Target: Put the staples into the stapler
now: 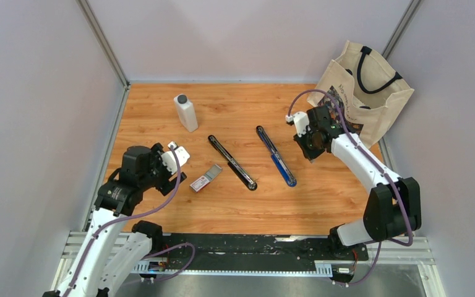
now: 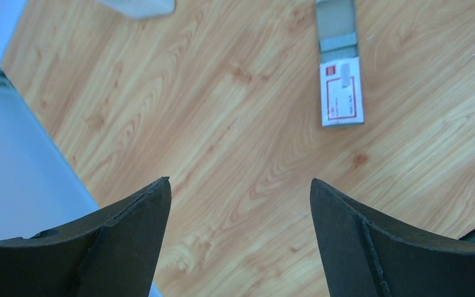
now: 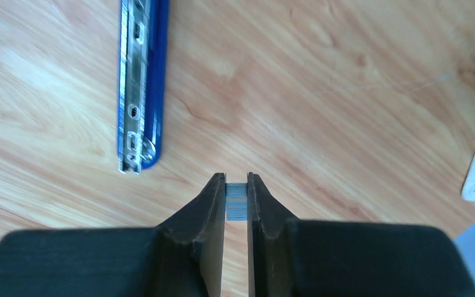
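R fingers (image 3: 221, 193) pinch staples (image 3: 236, 205), held above table; L fingers (image 2: 151, 204) open, idle. Step: carrying staples to stapler (image 3: 137, 86). Next: align w/ channel lengthwise, lower in.

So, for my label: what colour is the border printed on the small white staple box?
Red; the white cardboard staple box shows best in left wrist view.

White-shelled arms (image 1: 362, 158), black joints (image 1: 391, 207), looping purple cables (image 1: 137, 215)
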`<action>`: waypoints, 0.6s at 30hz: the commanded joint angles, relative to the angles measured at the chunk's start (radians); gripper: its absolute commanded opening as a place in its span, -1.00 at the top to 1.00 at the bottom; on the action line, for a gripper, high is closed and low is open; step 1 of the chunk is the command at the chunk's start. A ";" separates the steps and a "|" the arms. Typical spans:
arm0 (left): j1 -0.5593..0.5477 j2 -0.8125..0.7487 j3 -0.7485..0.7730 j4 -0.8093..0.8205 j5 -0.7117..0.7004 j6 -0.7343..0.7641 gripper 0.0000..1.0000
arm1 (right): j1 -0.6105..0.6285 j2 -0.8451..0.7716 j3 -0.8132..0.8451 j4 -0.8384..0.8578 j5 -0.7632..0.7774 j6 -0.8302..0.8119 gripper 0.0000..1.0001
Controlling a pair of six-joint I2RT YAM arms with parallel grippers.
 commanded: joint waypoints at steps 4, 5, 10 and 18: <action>0.187 -0.062 -0.061 -0.008 0.041 0.003 -0.82 | 0.082 -0.045 0.087 0.098 -0.061 0.222 0.69; 0.207 -0.073 -0.065 -0.001 0.050 -0.004 -0.82 | 0.094 -0.041 0.081 0.118 -0.076 0.244 0.70; 0.268 -0.090 -0.064 0.009 0.084 -0.020 -0.82 | 0.125 0.001 0.046 0.164 -0.155 0.313 0.66; 0.308 -0.094 -0.077 0.007 0.140 -0.034 -0.82 | 0.125 0.027 -0.027 0.222 -0.175 0.368 0.69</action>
